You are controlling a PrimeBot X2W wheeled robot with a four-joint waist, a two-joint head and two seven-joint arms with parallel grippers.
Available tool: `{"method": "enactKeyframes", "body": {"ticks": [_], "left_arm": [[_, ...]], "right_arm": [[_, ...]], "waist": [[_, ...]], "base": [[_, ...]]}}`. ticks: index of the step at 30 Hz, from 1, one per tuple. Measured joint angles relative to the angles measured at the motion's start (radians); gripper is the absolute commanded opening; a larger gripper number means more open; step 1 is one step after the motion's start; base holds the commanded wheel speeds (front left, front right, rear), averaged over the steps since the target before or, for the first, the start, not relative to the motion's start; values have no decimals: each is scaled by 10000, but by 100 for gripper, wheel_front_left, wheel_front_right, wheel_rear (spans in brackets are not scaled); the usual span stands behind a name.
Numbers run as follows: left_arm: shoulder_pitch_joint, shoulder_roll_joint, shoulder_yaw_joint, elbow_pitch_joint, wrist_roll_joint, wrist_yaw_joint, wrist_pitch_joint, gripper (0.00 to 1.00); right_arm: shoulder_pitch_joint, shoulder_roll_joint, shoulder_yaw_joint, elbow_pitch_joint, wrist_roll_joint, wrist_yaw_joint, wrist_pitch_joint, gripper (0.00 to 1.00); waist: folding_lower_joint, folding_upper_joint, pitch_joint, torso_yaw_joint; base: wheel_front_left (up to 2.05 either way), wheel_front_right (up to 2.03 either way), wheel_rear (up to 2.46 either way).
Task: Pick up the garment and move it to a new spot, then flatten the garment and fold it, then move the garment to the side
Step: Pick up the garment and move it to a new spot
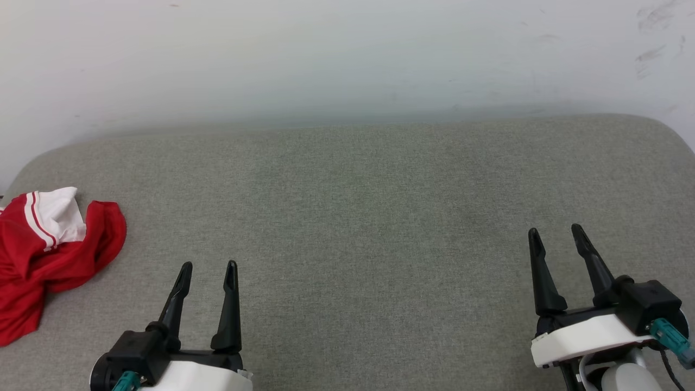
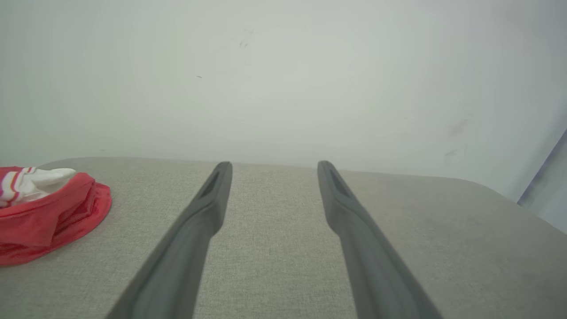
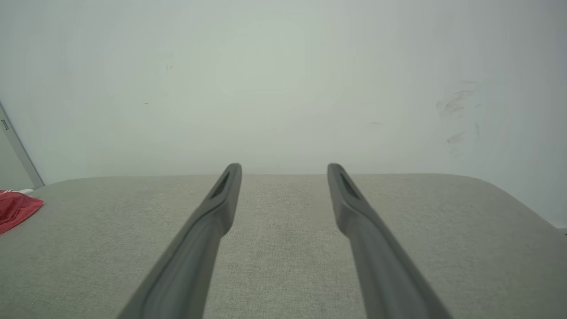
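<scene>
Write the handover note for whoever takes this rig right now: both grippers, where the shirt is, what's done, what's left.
Left gripper: open and empty, over the grey cushion, to the right of the garment and not touching it.
Right gripper: open and empty, over the cushion's right part, far from the garment.
Garment: a crumpled red-and-white heap at the cushion's left edge, partly cut off by the head view's edge.
Done: nothing that shows; the garment is unheld and unfolded.
Left: pick it up, move it to a new spot, flatten it, fold it, move it aside. The left arm looks the nearer one to start with.
</scene>
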Motion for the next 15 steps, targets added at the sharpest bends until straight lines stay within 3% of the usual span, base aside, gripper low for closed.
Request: {"method": "enactKeyframes", "body": {"ticks": [5,15], "left_arm": [[53,2,157,217,-378,-125,-15,100],[103,0,33,702,-439,-274,-15,100]], "right_arm": [[1,0,144,412,765,0,0,100],[-2,0,171,625,775,0,-2,100]], "waist": [[0,0,-46,9],[0,0,-81,39]], "base": [[0,0,0],[0,0,0]]}}
